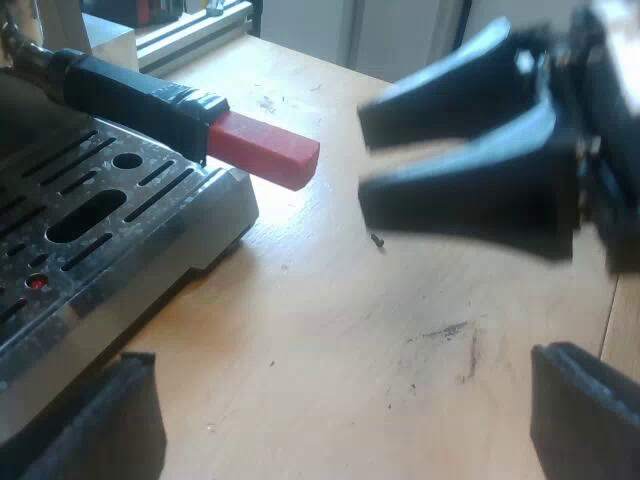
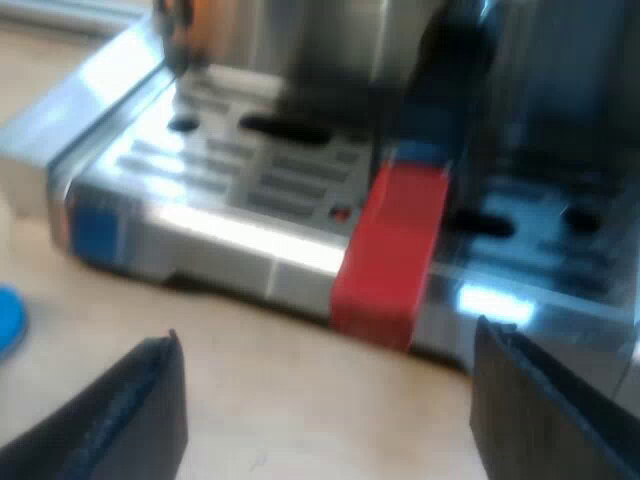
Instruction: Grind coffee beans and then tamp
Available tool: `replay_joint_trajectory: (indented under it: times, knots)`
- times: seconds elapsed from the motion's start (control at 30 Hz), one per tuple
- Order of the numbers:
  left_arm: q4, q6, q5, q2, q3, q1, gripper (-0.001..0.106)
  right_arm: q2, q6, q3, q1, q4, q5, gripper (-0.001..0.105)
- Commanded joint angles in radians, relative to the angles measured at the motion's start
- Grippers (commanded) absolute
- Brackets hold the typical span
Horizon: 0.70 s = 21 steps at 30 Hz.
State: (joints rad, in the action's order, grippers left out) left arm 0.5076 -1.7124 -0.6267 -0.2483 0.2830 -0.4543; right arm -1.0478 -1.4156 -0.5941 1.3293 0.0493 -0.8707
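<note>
**Handle at the machine's front, both grippers empty**

The dark handle juts from the machine above the tray. Its red end hangs past the tray's edge, over the table. The left gripper hovers above bare table just beside the tray, jaws spread with nothing between them. The right gripper faces the red end, near it but apart, jaws wide and empty.

The holder is probably rigid and heavy toward its metal head, so it would droop from a grip taken far out. The red block's flat sides suit the pads. The dark part just behind it looks smoother and may slip under a twist. If the holder is locked in, freeing it would need a firm, square grip.

The holder's head and its seat in the machine are cut off, so I cannot tell whether it is locked or filled. A blue shape on the table near the tray's corner is cut off too. It may be the tamper.
</note>
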Motion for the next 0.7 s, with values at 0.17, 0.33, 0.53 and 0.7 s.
replay_joint_trajectory:
  times: [0.17, 0.33, 0.53, 0.7]
  knots:
    - [-0.020, -0.002, -0.014, -0.002, 0.002, -0.008, 0.077, 0.006, 0.084, -0.161, -0.015, 0.308, -0.020, 0.063]
    - [-0.020, -0.002, -0.014, -0.002, 0.002, -0.008, 0.077, -0.015, 0.163, -0.215, -0.110, 0.408, 0.107, 0.063]
    - [-0.020, -0.002, -0.014, -0.002, 0.002, -0.008, 0.077, -0.063, 0.163, -0.253, -0.231, 0.398, 0.252, 0.063]
    - [-0.020, -0.002, -0.014, -0.002, 0.002, -0.008, 0.077, -0.110, 0.163, -0.288, -0.269, 0.397, 0.295, 0.060]
